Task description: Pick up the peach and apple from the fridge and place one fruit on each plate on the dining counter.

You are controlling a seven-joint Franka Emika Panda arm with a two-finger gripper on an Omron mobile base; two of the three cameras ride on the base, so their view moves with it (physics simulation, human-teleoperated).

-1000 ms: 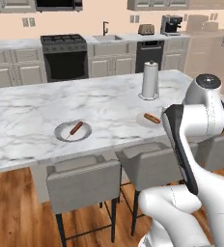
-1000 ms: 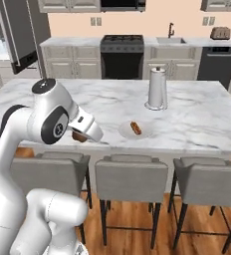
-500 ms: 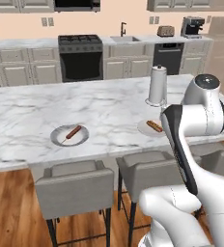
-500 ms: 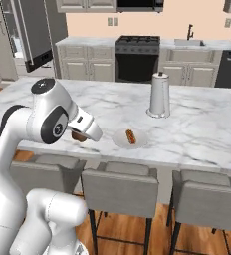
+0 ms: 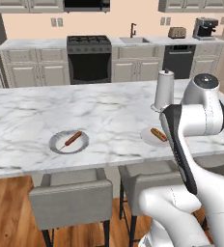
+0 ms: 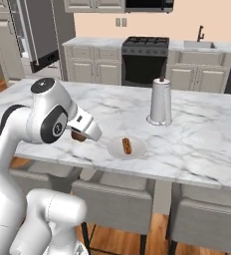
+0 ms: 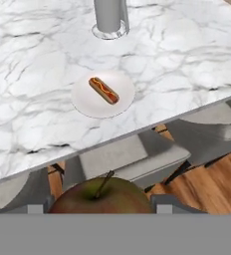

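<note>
A dark red apple (image 7: 103, 198) with a short stem sits between my fingertips, and my gripper (image 7: 101, 206) is shut on it. In the right base view the gripper (image 6: 80, 135) hangs at the near edge of the dining counter (image 6: 197, 144), left of a round whitish plate (image 6: 127, 147). That plate (image 7: 103, 93) lies ahead of the hand, beyond the counter edge, with an elongated orange-red item on it. A second plate (image 5: 69, 142) to the left carries a similar item; the first plate (image 5: 151, 135) is partly behind my arm. The fridge (image 6: 38, 35) stands at the back left. The peach is out of view.
A paper towel roll on a holder stands on the counter behind the plate (image 7: 110, 17). Grey cushioned stools (image 5: 70, 200) are tucked under the near edge (image 6: 112, 199). A stove, a sink and beige cabinets line the far wall.
The base has moved, so the whole scene has shifted and the counter and plates now look nearer. The arm's pose and its hold on the apple are unchanged.
</note>
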